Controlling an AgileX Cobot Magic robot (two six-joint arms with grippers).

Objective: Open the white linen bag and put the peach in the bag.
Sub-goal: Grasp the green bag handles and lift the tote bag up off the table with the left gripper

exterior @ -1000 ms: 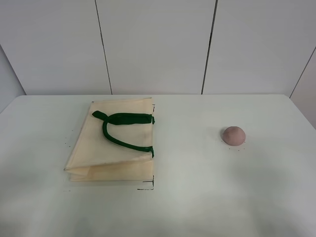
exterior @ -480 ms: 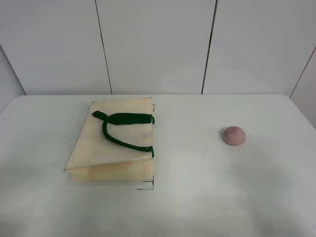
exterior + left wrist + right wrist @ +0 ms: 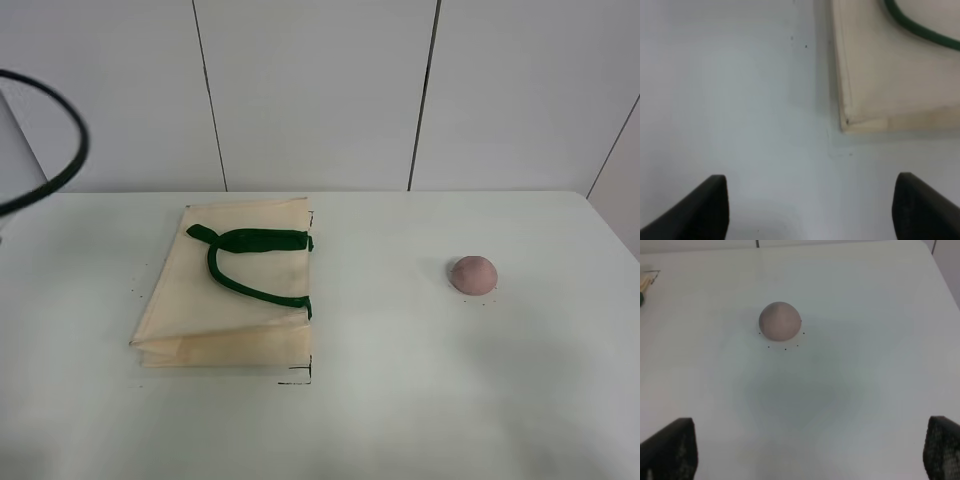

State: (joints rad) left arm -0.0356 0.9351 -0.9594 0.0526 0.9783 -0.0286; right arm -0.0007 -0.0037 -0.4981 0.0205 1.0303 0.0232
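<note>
The white linen bag lies flat and closed on the left part of the white table, its dark green handles folded on top. Its corner and a strip of handle show in the left wrist view. The peach sits alone on the right part of the table and shows in the right wrist view. My left gripper is open and empty over bare table beside the bag's corner. My right gripper is open and empty, set back from the peach. Neither gripper shows in the exterior view.
A black cable loop hangs in at the upper left of the exterior view. The table ends at a white panelled wall at the back. Small black marks sit on the table by the bag's near right corner.
A black cable loop has come into the upper left of the exterior view. The bag and the peach have not moved.
</note>
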